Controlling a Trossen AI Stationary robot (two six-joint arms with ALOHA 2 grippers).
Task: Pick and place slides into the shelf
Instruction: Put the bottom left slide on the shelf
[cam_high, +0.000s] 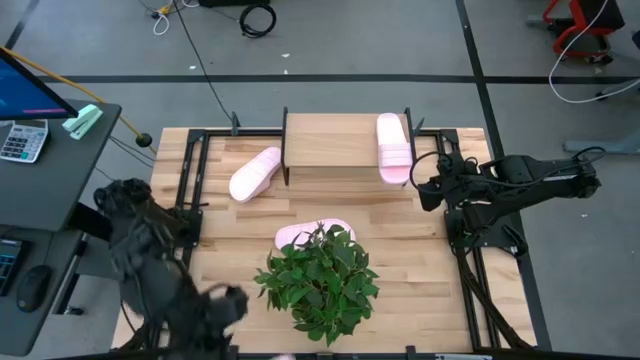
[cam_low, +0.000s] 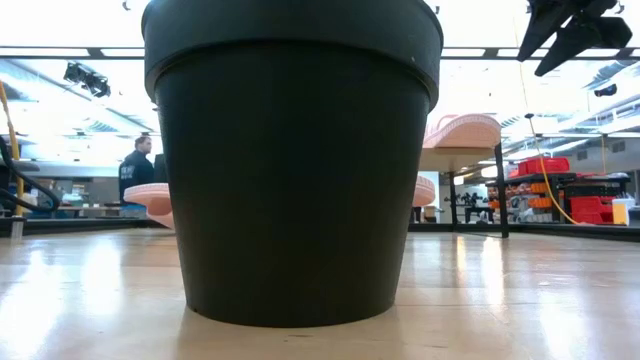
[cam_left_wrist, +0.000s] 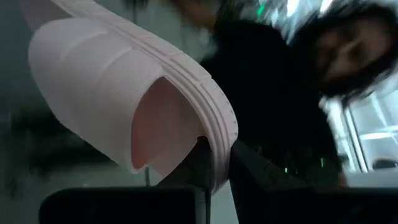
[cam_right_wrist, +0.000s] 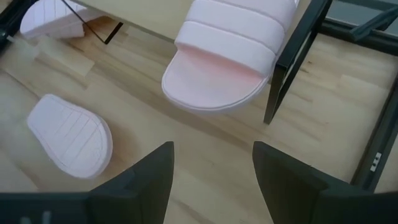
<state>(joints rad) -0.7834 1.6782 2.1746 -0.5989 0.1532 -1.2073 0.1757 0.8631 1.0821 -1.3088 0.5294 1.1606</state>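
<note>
Left gripper (cam_left_wrist: 214, 168), raised well above worktop height, pinches one pink slide (cam_left_wrist: 124, 99) by its sole edge, a thin hold that could slip in carrying, while the right gripper (cam_right_wrist: 211, 180) hovers open beside the shelf (cam_high: 330, 140) bearing another slide (cam_high: 393, 147).

The slides (cam_right_wrist: 224, 59) look like soft matt foam, pale pink, with ribbed straps and fine grooved lines along the sole edge; the one in the left end effector (cam_left_wrist: 211, 180) shows a finely dimpled strap skin. The shelf (cam_high: 330, 140) has a smooth light wood plank top on thin black metal legs. The worktop (cam_high: 420, 260) is pale jointed wood with a slight sheen. The plant pot (cam_low: 290, 170) is matt black plastic
</note>
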